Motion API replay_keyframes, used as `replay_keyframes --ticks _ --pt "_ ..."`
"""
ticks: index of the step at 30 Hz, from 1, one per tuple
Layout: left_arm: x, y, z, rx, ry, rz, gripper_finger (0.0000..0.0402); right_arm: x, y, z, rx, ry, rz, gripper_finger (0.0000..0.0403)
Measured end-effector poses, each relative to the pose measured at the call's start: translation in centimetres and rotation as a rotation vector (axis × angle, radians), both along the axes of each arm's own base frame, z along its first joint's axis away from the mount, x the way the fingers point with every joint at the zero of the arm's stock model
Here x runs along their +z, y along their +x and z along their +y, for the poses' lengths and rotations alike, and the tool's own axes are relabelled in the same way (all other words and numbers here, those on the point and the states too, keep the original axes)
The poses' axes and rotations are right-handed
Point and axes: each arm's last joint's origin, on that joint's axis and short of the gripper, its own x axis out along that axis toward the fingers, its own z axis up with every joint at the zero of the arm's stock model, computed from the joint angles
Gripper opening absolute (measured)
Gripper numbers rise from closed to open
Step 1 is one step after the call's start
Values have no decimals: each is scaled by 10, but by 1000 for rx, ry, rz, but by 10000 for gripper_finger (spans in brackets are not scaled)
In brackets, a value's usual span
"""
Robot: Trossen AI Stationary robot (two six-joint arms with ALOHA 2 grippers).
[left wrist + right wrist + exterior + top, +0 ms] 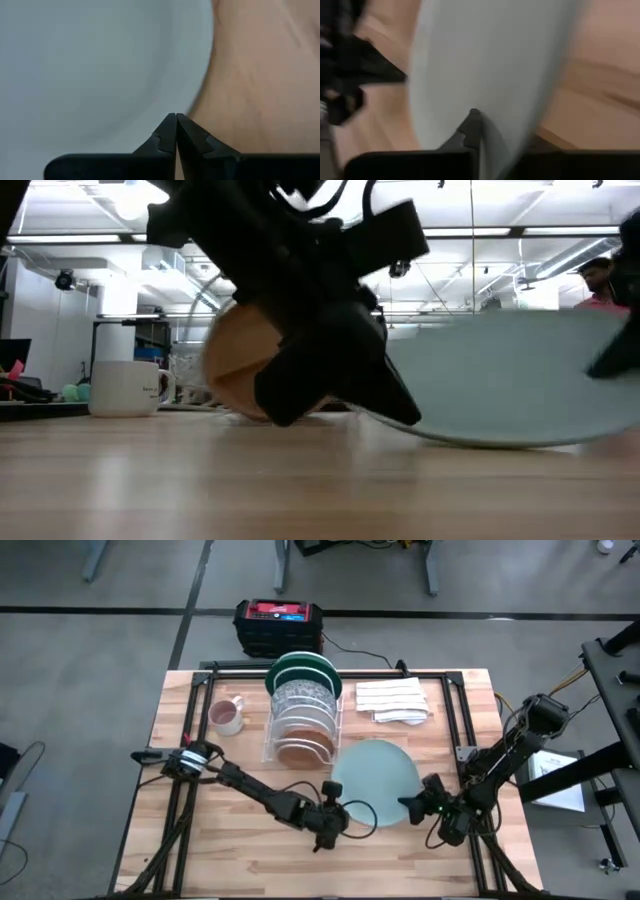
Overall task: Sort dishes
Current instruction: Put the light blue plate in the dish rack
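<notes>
The right gripper (418,804) was clamped on the rim of a pale green plate (374,782) at about its four o'clock edge, the plate lying near the table's (470,710) centre and tipped up slightly on that side. The left gripper (333,812) sat at the plate's eight o'clock edge, its fingers pressed together, touching the rim. At twelve o'clock stood a rack (300,720) holding the tan-brown plate (303,748), white plates and a dark green plate (300,667). A mug (229,716) stood at ten o'clock.
</notes>
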Motion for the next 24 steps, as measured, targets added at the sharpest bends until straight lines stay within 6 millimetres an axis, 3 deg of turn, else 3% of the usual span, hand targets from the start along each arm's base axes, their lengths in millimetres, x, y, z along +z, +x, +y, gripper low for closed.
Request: replay_keyframes --ticks 3,9,18,24 --pt "8 -3 -8 -22 -2 -16 0 4 1 1 6 -50 -36 15" --pt "43 -17 -31 -114 -11 -88 0 24 6 11 115 -41 8 3" --pt "86 -35 -41 -154 -19 -141 0 59 14 24 208 -114 67 0" --pt "116 -68 -38 -39 114 -103 0 81 15 25 204 -208 114 0"
